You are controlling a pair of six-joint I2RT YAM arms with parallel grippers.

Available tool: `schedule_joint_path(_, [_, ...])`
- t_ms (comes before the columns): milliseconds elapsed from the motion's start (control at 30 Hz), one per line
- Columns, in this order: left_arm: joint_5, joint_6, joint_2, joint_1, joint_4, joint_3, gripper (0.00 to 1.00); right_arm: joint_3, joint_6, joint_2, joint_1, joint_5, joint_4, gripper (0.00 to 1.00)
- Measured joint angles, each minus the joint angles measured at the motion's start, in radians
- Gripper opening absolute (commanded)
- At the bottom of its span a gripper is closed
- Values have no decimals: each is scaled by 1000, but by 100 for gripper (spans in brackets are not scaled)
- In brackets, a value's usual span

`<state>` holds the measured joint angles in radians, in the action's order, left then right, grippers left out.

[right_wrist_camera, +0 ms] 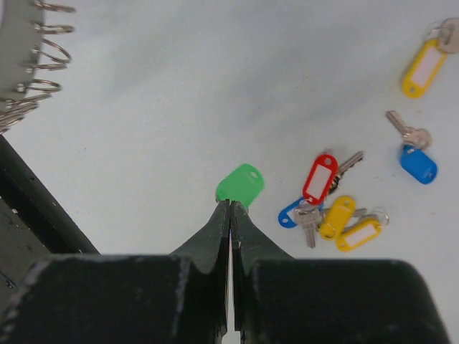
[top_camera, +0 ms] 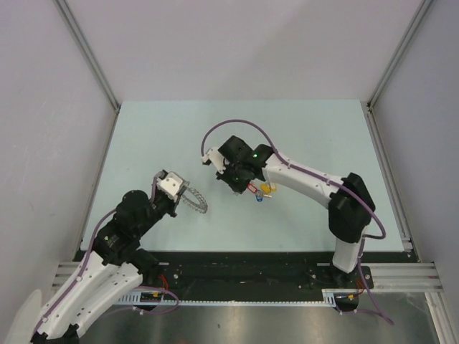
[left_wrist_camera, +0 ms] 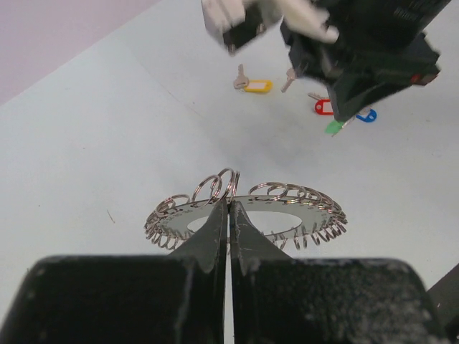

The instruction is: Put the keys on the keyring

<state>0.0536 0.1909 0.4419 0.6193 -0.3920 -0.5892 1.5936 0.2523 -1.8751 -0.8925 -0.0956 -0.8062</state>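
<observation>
The keyring (left_wrist_camera: 315,208), a flat silver-grey ring edged with many small wire loops, is held tilted above the table, and my left gripper (left_wrist_camera: 231,204) is shut on its near rim. In the top view the left gripper (top_camera: 183,193) and the keyring (top_camera: 196,203) are left of centre. My right gripper (right_wrist_camera: 229,205) is shut on the green tag (right_wrist_camera: 241,184) of one key. The green tag (left_wrist_camera: 334,127) also hangs below the right gripper's fingers in the left wrist view. The other keys lie loose on the table: red (right_wrist_camera: 320,177), blue (right_wrist_camera: 417,163) and yellow (right_wrist_camera: 423,66) tags.
More keys lie bunched under the right gripper (top_camera: 246,186): two yellow tags (right_wrist_camera: 337,215) and a blue one (right_wrist_camera: 290,214). The pale green table (top_camera: 301,129) has grey walls and aluminium posts around it. The keyring's edge (right_wrist_camera: 18,64) shows at the right wrist view's top left.
</observation>
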Motion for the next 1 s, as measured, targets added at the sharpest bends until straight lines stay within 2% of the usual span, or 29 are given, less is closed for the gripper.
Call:
schedule_joint_path(300, [-105,1,120,0,-5,-92,0,-275,-85,306,-24,66,243,0])
schedule_joint_path(533, [-244,18,229,0,16,-185,1,-497,-135,577,-36,67,502,0])
schedule_joint_path(700, [-330,48,306,0,16,-238,0,-617,-158,725,16,7,679,0])
schedule_joint_path(1000, [-440,126,429,0,16,-323,0,-825,-190,811,145,-198,975,0])
